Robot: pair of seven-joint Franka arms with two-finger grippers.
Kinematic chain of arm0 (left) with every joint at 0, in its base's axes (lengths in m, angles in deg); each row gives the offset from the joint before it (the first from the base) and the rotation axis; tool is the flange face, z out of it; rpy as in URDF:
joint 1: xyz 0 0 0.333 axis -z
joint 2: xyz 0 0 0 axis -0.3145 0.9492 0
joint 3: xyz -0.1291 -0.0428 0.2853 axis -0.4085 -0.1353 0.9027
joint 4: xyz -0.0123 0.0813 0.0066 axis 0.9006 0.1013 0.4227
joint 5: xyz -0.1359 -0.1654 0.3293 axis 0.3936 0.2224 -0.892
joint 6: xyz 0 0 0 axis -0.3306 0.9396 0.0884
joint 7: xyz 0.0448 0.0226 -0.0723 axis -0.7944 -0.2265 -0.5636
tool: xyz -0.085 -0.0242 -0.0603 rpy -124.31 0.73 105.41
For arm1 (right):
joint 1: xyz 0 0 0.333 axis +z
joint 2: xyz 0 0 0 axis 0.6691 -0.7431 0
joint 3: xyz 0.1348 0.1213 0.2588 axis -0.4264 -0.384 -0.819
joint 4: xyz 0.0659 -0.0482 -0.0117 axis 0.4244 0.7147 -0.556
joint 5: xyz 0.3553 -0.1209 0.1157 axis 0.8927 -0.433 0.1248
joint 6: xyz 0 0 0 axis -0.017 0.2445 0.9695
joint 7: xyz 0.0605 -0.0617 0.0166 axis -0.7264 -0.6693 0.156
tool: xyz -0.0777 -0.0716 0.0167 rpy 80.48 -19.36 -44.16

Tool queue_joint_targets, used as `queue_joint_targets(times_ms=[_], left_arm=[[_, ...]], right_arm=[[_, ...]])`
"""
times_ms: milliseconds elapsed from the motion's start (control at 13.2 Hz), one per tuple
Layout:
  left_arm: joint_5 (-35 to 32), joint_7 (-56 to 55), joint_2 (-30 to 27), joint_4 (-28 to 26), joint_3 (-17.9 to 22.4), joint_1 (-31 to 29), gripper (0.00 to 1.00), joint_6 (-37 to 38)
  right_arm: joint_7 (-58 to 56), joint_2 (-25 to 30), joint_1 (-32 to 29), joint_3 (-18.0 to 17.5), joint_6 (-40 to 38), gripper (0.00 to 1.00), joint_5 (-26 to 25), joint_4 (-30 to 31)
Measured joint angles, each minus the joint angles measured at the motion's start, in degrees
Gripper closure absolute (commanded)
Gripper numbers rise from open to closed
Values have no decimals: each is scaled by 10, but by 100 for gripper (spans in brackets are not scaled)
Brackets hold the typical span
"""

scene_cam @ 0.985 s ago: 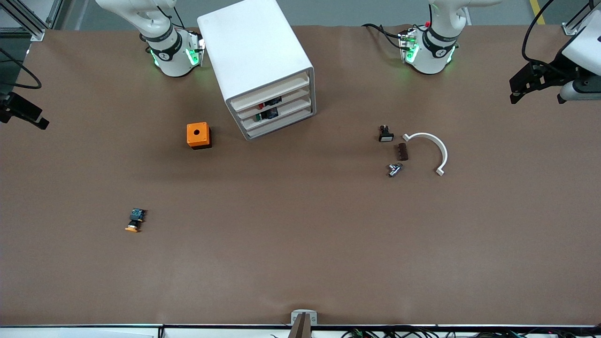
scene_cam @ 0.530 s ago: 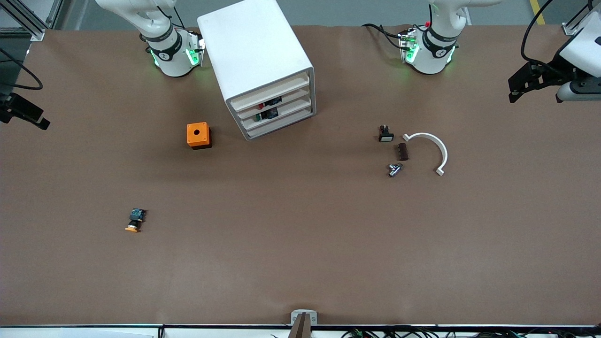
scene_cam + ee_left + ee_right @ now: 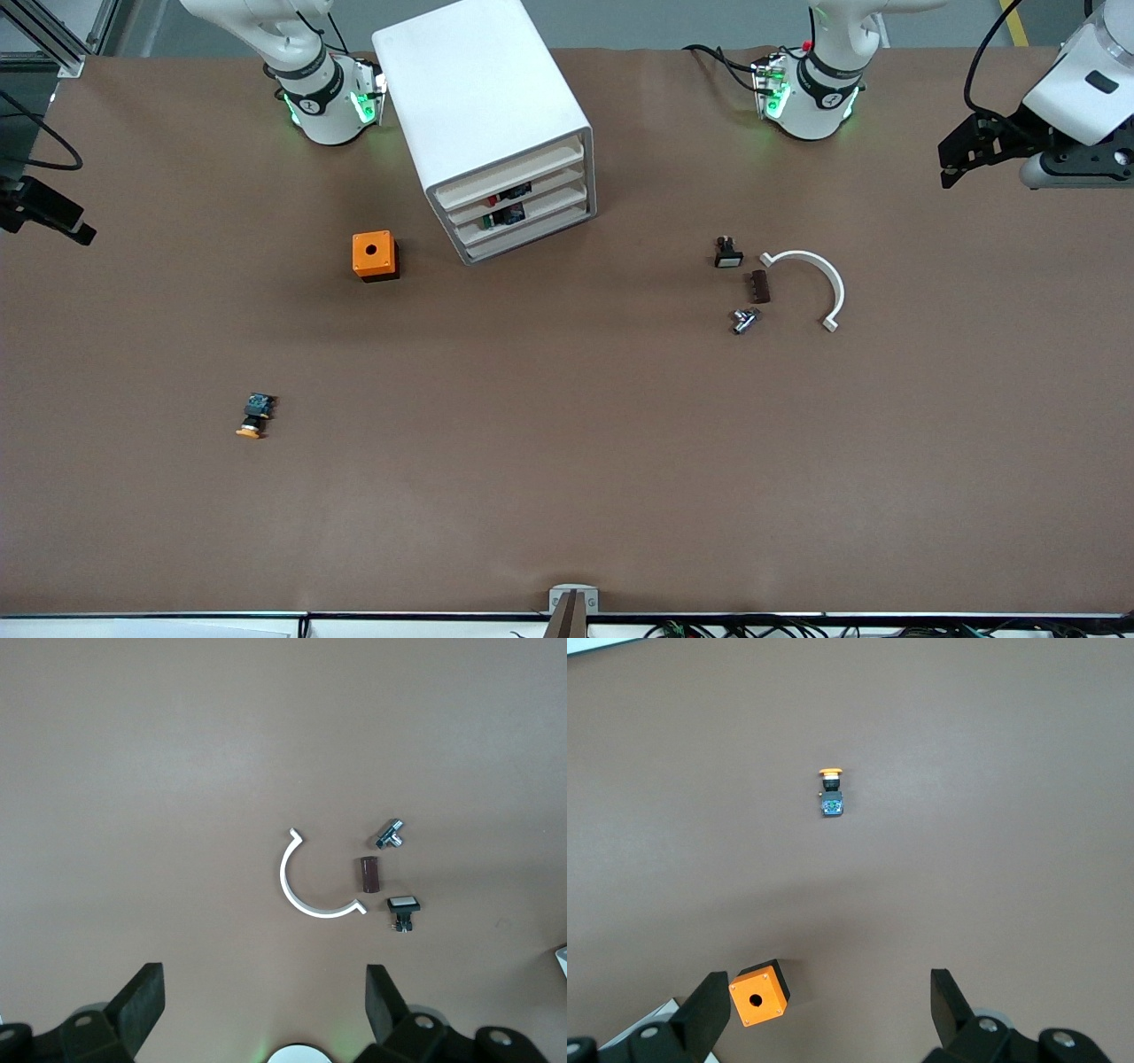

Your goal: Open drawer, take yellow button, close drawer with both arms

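The white cabinet stands between the two arm bases. Its uppermost drawer sits flush with the two lower ones. The button, with an orange-yellow cap and black-and-blue body, lies on the bare table toward the right arm's end, nearer to the front camera than the cabinet. It also shows in the right wrist view. My right gripper is open and empty, high at the right arm's end of the table. My left gripper is open and empty, high at the left arm's end.
An orange box with a hole sits beside the cabinet and shows in the right wrist view. A white arc piece, brown block, metal part and white-capped switch lie toward the left arm's end.
My left gripper has shifted a little toward the middle of the table. The right gripper, button and drawers have barely moved.
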Motion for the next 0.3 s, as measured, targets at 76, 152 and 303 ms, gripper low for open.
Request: queue_joint_targets(times_ms=[76, 152, 303], left_arm=[[0, 0, -1, 0, 1, 0, 0, -1], [0, 0, -1, 0, 4, -1, 0, -2], [0, 0, 3, 6, 7, -10, 0, -6]], right_arm=[[0, 0, 0, 0, 0, 0, 0, 0], [0, 0, 0, 0, 0, 0, 0, 0], [0, 0, 0, 0, 0, 0, 0, 0]])
